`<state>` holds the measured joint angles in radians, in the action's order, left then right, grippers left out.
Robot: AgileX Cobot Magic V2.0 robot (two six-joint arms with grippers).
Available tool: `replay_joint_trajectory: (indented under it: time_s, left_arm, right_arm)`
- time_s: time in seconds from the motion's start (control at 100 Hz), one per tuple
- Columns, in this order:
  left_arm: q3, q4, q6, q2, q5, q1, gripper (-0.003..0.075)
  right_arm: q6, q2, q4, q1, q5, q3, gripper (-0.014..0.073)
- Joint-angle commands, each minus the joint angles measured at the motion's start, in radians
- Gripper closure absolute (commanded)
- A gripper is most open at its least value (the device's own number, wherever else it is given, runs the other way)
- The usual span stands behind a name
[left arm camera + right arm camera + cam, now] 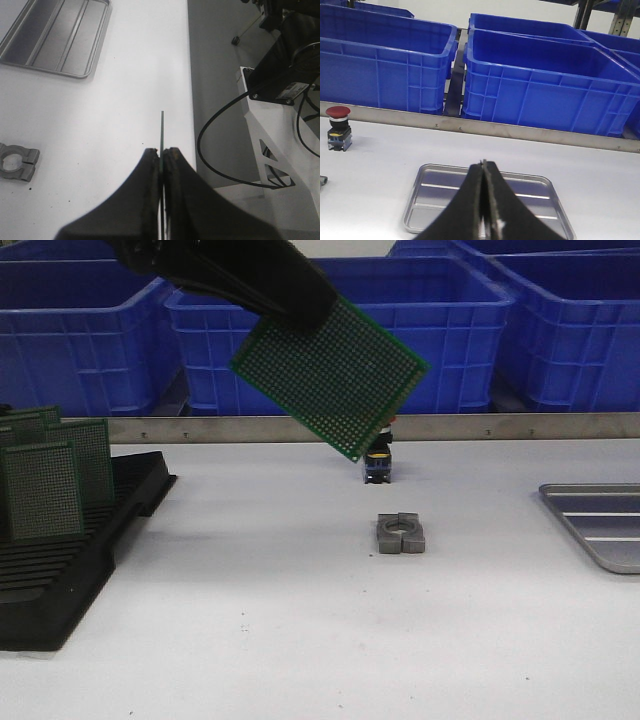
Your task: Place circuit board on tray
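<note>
My left gripper [290, 315] is shut on a green perforated circuit board [330, 375] and holds it tilted, high above the middle of the table. In the left wrist view the board shows edge-on as a thin line [162, 130] between the shut fingers [162, 152]. The grey metal tray [600, 525] lies flat at the right edge of the table, empty; it also shows in the left wrist view [55, 37] and the right wrist view [430, 200]. My right gripper [483, 165] is shut and empty, back short of the tray's near side.
A black slotted rack [60, 560] at the left holds several more green boards [40, 490]. A grey metal clamp block [401, 534] lies mid-table, with a red-topped push button [339, 127] behind it. Blue plastic bins [90, 330] line the back.
</note>
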<state>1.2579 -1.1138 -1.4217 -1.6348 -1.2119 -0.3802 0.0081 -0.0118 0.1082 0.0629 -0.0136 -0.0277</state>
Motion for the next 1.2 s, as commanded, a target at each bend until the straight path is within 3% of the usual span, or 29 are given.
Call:
replay_joint_trajectory:
  time_s: [0.0,0.18,0.47,0.65,0.75,0.85,1.04,1.19]
  left_arm:
    - [0.028,-0.081,0.009,0.035,-0.063,0.005,0.0741]
    - [0.028,-0.086,0.009,0.035,-0.063,0.005,0.0740]
    - [0.028,-0.086,0.009,0.035,-0.063,0.005,0.0741]
    - [0.028,-0.086,0.009,0.035,-0.063,0.005,0.0740]
    - [0.028,-0.086,0.009,0.035,-0.063,0.005,0.0741]
    - [0.028,-0.086,0.009,0.035,-0.063,0.005,0.0740]
    - [0.028,-0.086,0.009,0.035,-0.063,0.005,0.0740]
    - [0.028,-0.086,0.009,0.035,-0.063,0.005,0.0741]
  right_arm:
    - [-0.008,-0.020,-0.005,0.000,0.105,0.001,0.0652]
    - [-0.008,-0.020,-0.006,0.000,0.106,0.054,0.0652]
    - [-0.008,0.159,-0.007,0.000,-0.378,0.384,0.0652]
    - [-0.008,0.371,-0.032,0.000,-0.544,0.552,0.0652]
    - [-0.008,0.488,-0.149,0.000,-0.600,0.614,0.0635]
    - [-0.057,0.588,-0.318,-0.010,-0.595,0.648,0.0553]
    - [-0.329,0.716,-0.594,-0.127,-0.524,0.672,0.0249]
    - [-0.592,0.829,-0.700,-0.240,-0.540,0.723,0.0157]
